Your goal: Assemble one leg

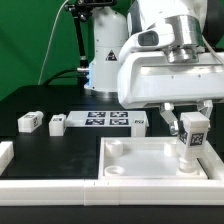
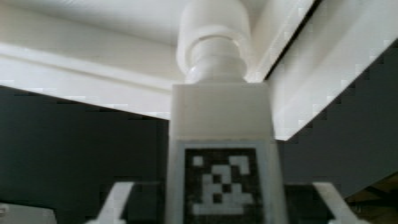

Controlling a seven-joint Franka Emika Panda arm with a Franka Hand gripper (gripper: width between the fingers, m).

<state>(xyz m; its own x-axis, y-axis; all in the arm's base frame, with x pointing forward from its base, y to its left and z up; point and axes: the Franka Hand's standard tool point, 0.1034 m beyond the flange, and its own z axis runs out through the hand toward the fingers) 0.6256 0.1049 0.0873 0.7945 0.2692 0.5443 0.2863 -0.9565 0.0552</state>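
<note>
Exterior view: the gripper (image 1: pixel 190 120) hangs over the exterior view's right end of the white panel (image 1: pixel 140 172); the leg (image 1: pixel 192 132) stands upright between its fingers, tag facing the camera, its lower end down in the panel's corner on that side. A round socket (image 1: pixel 118 150) sits open in the panel's corner on the exterior view's left.

Beyond the panel's far rim the marker board (image 1: pixel 105 120) lies flat on the black table (image 1: pixel 40 100); two loose blocks (image 1: pixel 29 122) (image 1: pixel 57 124) lie further towards the exterior view's left, well apart from the gripper. The arm's bulk hides the table behind it.

Wrist view: here too does the grip show. The leg (image 2: pixel 222 130) runs away from the camera, narrowing to a round peg that meets the panel (image 2: pixel 89 70). The fingers (image 2: pixel 118 200) flank it, so the gripper (image 2: pixel 222 205) is closed on the leg and holds it. The panel's raised rim runs close by the peg; dark table lies open on the near side.
</note>
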